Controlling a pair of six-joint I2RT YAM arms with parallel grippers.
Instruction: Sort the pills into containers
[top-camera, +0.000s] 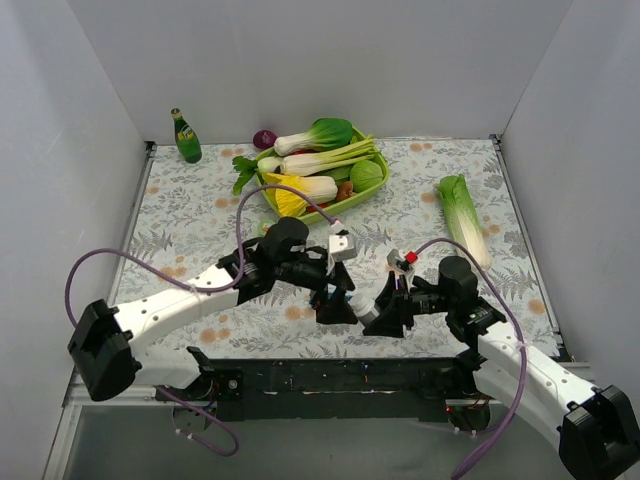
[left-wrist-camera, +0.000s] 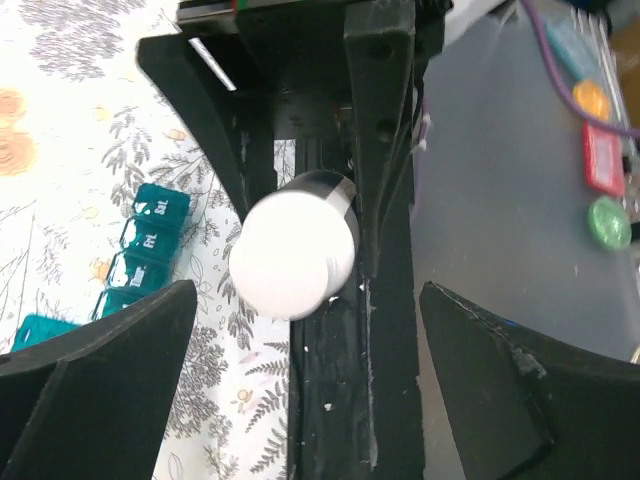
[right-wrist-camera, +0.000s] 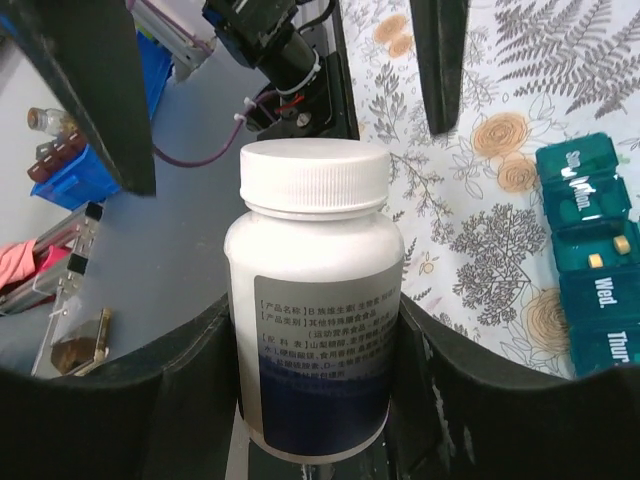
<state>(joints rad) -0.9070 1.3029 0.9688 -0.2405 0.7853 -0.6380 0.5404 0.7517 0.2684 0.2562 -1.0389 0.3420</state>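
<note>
A white-capped pill bottle (right-wrist-camera: 315, 330) with a printed label lies sideways in my right gripper (right-wrist-camera: 315, 320), which is shut on its body. The cap (left-wrist-camera: 293, 255) faces my left gripper (left-wrist-camera: 308, 300). That gripper is open, one finger (left-wrist-camera: 90, 380) on each side of the cap and clear of it. In the top view both grippers (top-camera: 335, 298) (top-camera: 385, 318) meet over the table's near edge with the bottle (top-camera: 367, 312) between them. The teal containers strip (right-wrist-camera: 590, 260) lies on the cloth beside the bottle, and its lids (left-wrist-camera: 150, 245) carry day names. Small tan pills (right-wrist-camera: 621, 243) show in one compartment.
A lime-green basket (top-camera: 372, 190) of vegetables stands at the back centre. A green bottle (top-camera: 186, 136) is at the back left, a purple onion (top-camera: 264, 138) by the basket, and a loose cabbage (top-camera: 463, 215) at the right. The black base rail (top-camera: 330, 378) runs below the grippers.
</note>
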